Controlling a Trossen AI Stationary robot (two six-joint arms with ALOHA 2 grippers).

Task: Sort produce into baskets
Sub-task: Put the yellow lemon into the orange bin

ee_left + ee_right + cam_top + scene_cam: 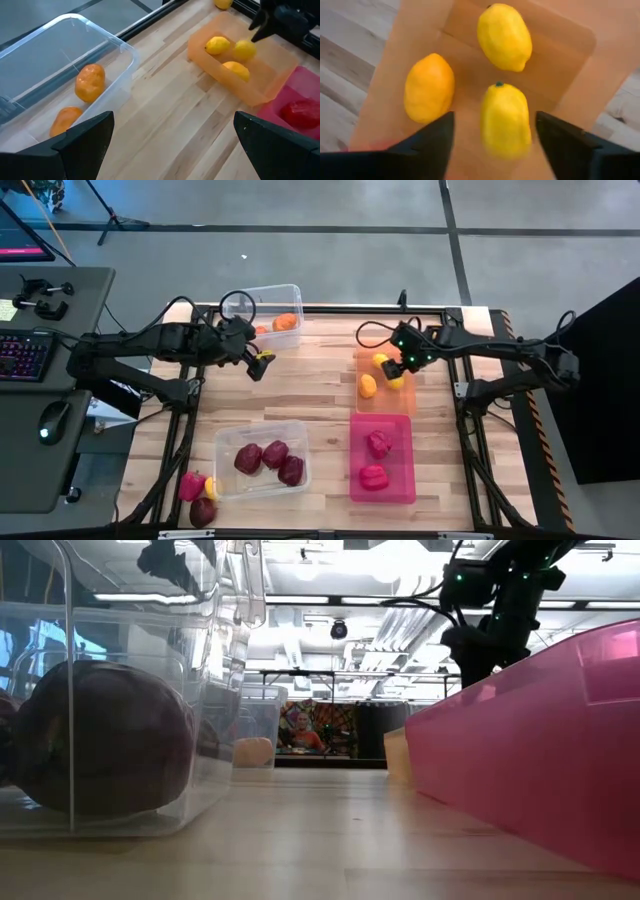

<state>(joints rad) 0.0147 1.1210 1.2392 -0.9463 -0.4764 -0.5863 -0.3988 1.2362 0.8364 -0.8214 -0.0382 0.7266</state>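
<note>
**Lemons in the orange bin, my right gripper spread above them**

Lemons first, from overhead: three yellow pieces lie in the orange bin (pixel 385 385), and my right gripper (pixel 398 372) hangs over that bin's far end. My left gripper (pixel 262 364) waits wide apart, just beside the clear bin (pixel 268 308) of oranges. Nearer than the orange bin, the pink bin (pixel 382 460) holds two red pieces, and left of it another clear bin (pixel 261 460) holds three maroon ones.

At table height, the pink bin's wall fills the right and a maroon piece (pixel 105 737) sits behind clear plastic.

My left wrist sees two oranges (pixel 90 82) in their bin.

My right wrist shows my fingers parted, with one lemon (pixel 505 120) between them but untouched.
</note>
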